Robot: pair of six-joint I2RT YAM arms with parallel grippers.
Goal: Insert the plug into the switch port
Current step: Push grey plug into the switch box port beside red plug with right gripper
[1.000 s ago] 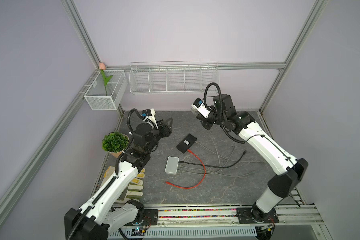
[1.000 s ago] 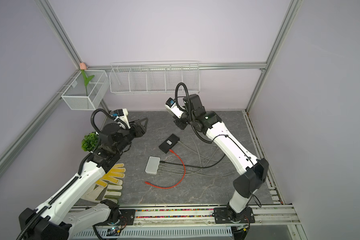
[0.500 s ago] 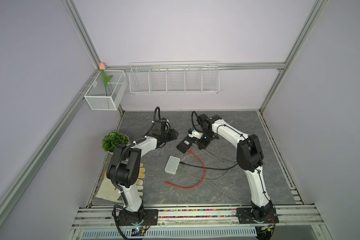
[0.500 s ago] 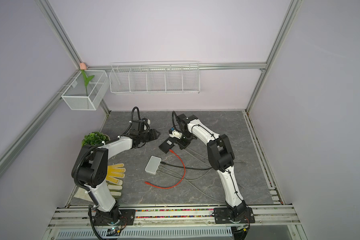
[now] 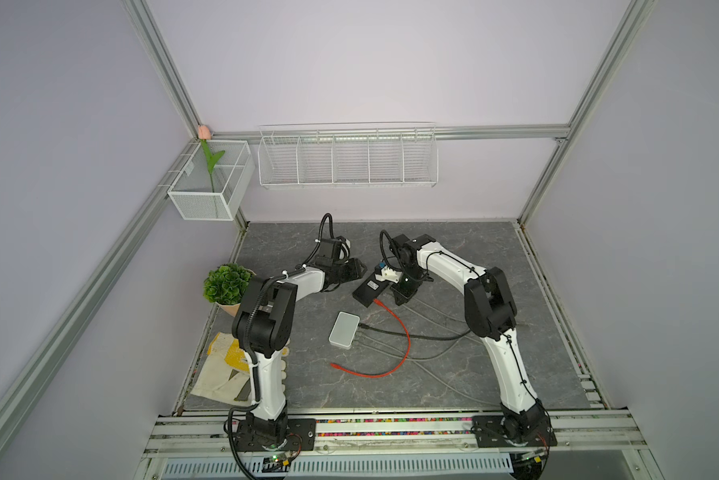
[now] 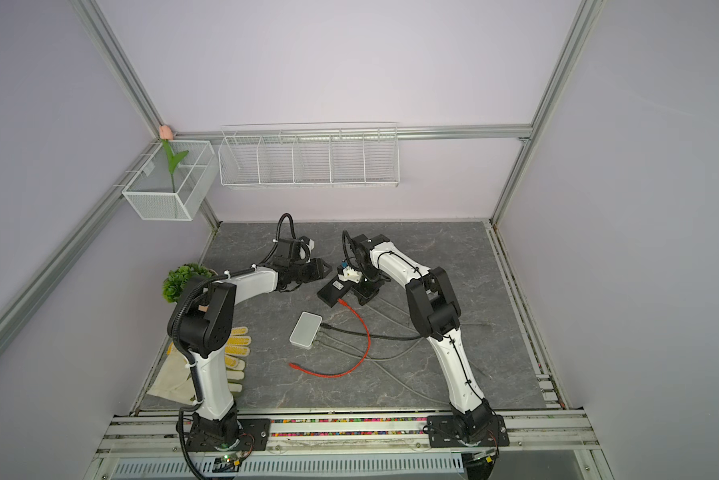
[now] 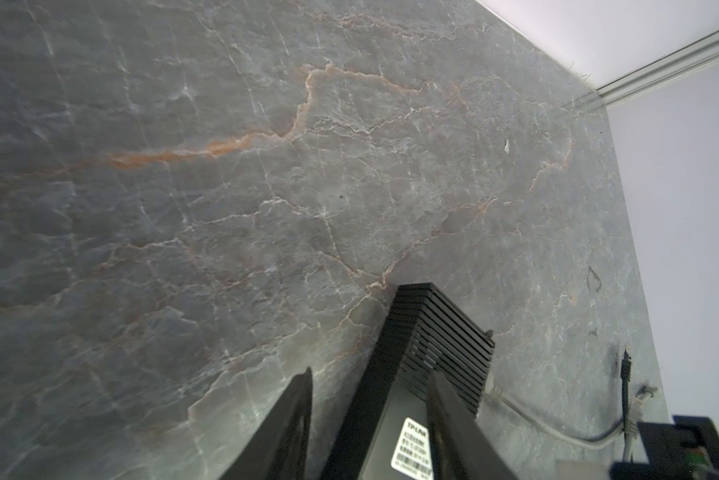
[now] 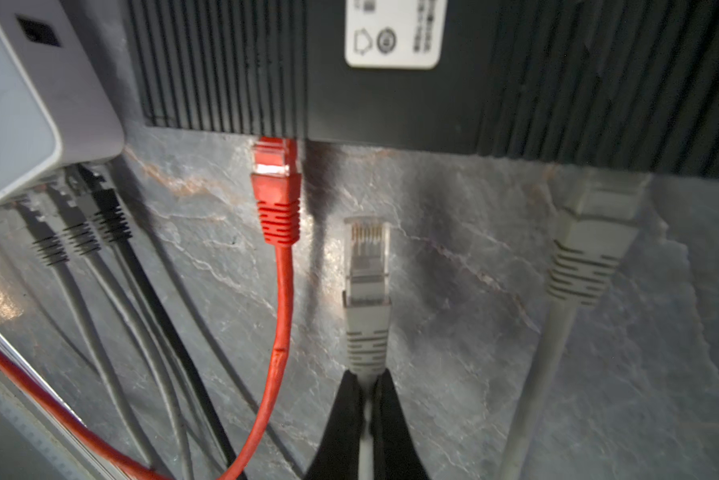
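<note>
The black switch (image 5: 370, 289) (image 6: 333, 291) lies flat in the middle of the table. Its port side faces my right gripper (image 8: 366, 382) (image 5: 398, 296), which is shut on a grey cable just behind the grey plug (image 8: 366, 249). The plug points at the port side and stops a short way off it, beside a red plug (image 8: 277, 187) seated in a port. A second grey plug (image 8: 594, 232) sits in a port further along. My left gripper (image 7: 370, 372) (image 5: 360, 268) is open at the switch's other end. One of its fingers (image 7: 449, 415) lies over the switch's top and the other rests beside it, over the table.
A white hub (image 5: 343, 330) with several dark cables lies in front of the switch. The red cable (image 5: 405, 345) loops across the table, with grey cables running toward the right. A potted plant (image 5: 227, 282) and gloves (image 5: 225, 365) sit at the left edge.
A second ago both arms stood raised above the table; both have since come down to the switch. The left jaws have narrowed a little. In the last half second my left gripper moved right, toward the switch, while the right arm shifted only slightly.
</note>
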